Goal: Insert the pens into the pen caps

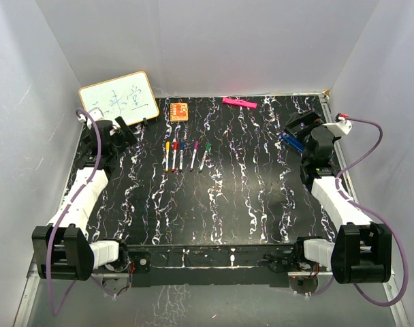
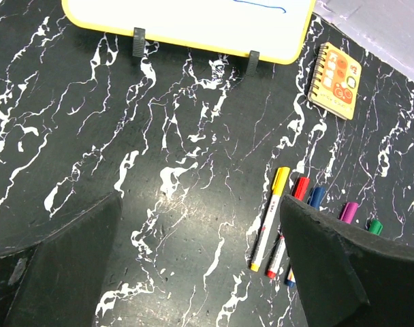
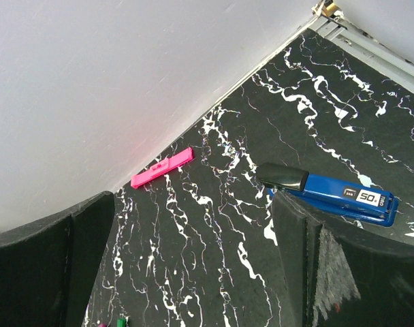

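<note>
From above, the five pens (image 1: pixel 186 157) lie in a row on the counter (image 1: pixel 248 204), nearer the left gripper (image 1: pixel 118 129) than the right gripper (image 1: pixel 295 129); neither touches them.

The left wrist view shows its fingers (image 2: pixel 71 259) spread and empty. The pen caps (image 2: pixel 280 180) appear seated on the pens' far ends; I see no loose cap.

In the right wrist view the fingers (image 3: pixel 50 259) are spread and empty near a blue stapler (image 3: pixel 336 194) and a pink box cutter.

The capping looks finished. The next move would only be checking that each cap is pressed home.

Left gripper (image 2: pixel 200 204) sits mid-left of the overhead frame, fingers spread apart; right gripper (image 3: pixel 193 199) likewise mid-right. Both arms stretch up-frame from the bottom corners.
</note>
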